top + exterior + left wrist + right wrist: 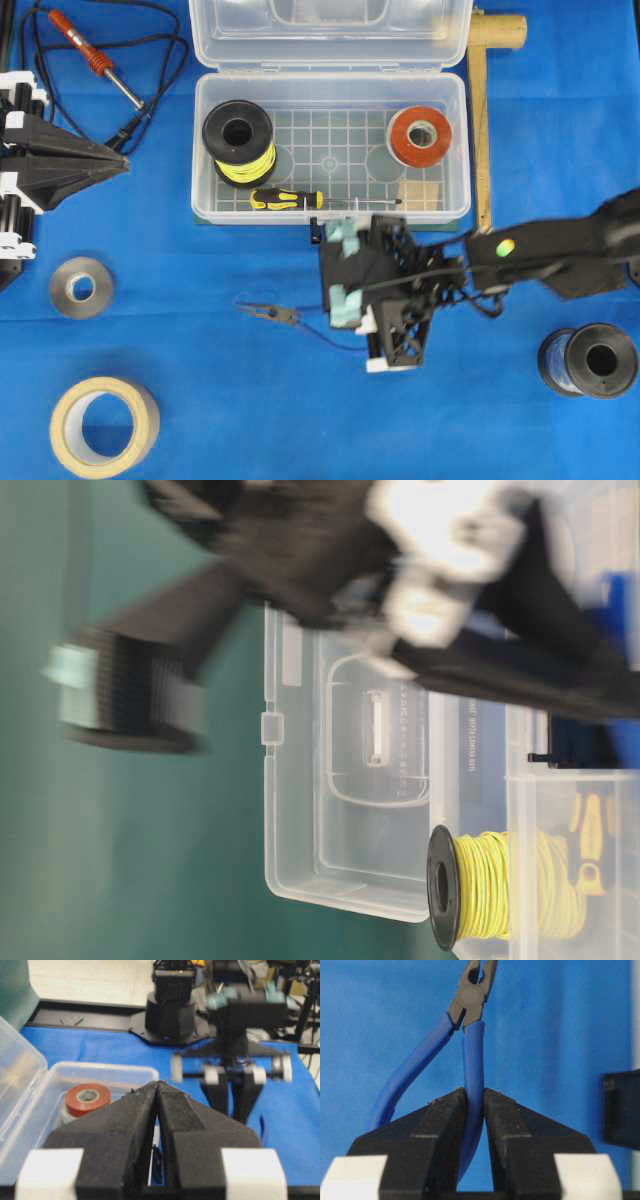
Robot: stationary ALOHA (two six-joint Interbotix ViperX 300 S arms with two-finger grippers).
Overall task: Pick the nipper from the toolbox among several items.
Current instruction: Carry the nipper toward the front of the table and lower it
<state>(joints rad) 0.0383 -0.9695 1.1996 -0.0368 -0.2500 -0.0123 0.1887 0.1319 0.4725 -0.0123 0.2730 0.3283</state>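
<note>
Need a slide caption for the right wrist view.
Right gripper clamps one blue handle of the dark-jawed metal nipper above the blue cloth.

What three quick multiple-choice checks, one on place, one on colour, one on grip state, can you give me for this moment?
1. Where is the nipper?
A. In the toolbox beside the screwdriver
B. Outside the toolbox, over the blue cloth in front of it
C. On the beige tape roll

2. What colour is the wire on the spool inside the toolbox?
A. Yellow
B. Red
C. Blue

3. What is the right gripper doing?
A. Open, holding nothing
B. Shut on the screwdriver
C. Shut on one nipper handle

Answers:
1. B: the overhead view shows it below the box's front wall, against the cloth.
2. A: the black spool carries yellow wire.
3. C: the right wrist view shows both fingers pressed on one blue handle; the other handle hangs free.
</note>
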